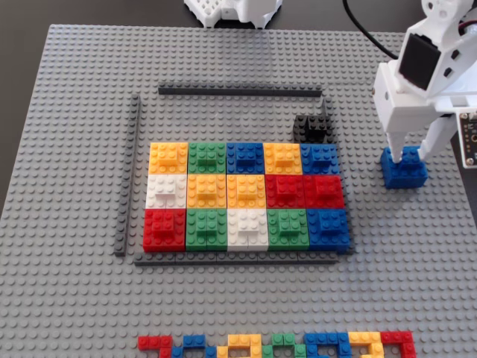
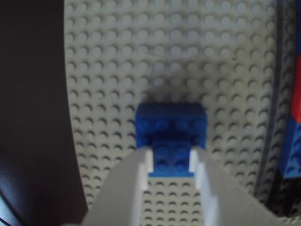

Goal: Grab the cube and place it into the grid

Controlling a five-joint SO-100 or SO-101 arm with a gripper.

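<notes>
Pincer point(image 1: 406, 151) astride cube point(image 1: 405, 171), upright

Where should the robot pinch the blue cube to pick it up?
Probably by the small raised brick on top of the blue cube, coming straight down from above. That brick is narrow enough to fit between the pincer fingers, which already sit on either side of it, and the baseplate around the cube is bare.
</notes>
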